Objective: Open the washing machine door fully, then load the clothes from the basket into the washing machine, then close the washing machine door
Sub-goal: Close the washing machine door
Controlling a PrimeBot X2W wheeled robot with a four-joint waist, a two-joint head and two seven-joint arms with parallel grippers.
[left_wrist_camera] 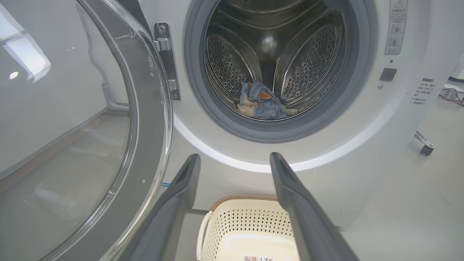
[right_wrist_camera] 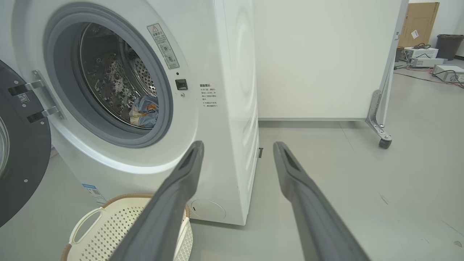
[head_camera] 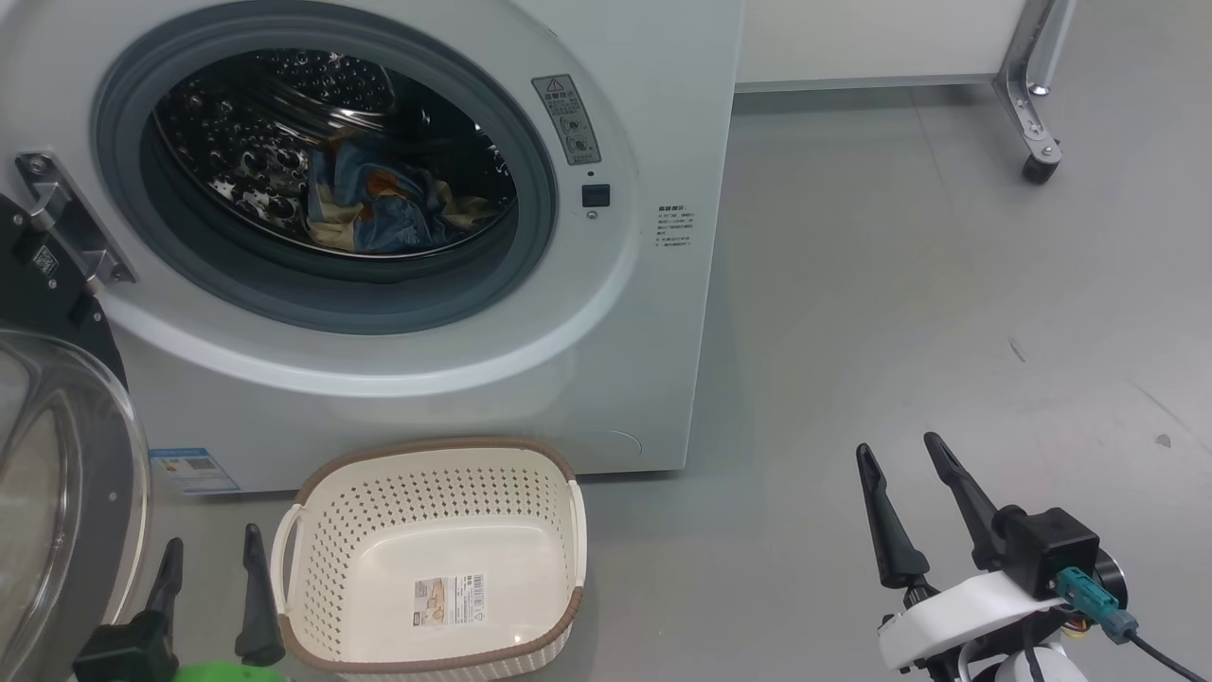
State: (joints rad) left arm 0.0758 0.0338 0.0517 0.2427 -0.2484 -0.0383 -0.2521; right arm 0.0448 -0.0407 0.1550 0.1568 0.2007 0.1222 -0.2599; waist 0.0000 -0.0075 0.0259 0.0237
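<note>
Holds the left gripper low at the lower left of the head view, long dark fingers upright and spread wide, gripping nothing. Holds the right gripper well off to the right above the grey floor, fingers likewise apart and empty, leaning slightly leftward. Aims the left wrist at the open mouth of the big white front-loading washing machine, and the right wrist past the machine's front right corner

Finds the small bundle of light blue clothes with orange-brown print and cream parts at the bottom of the perforated steel drum, behind the grey rubber gasket, well apart from both grippers. Finds the large round washing machine door with glossy black rim and clear domed glass swung open on its metal hinge, just left of the left gripper. Finds the small cream-white perforated plastic basket with brown woven-look rim on the floor before the machine, just right of the left gripper, its bottom and barcode sticker in plain sight

In the left wrist view, looks straight into the drum mouth, basket lying below between the fingers. Elsewhere: small blue label low on the machine's front, between door and basket; white panel behind, on a metal leg with a castor, far right
</note>
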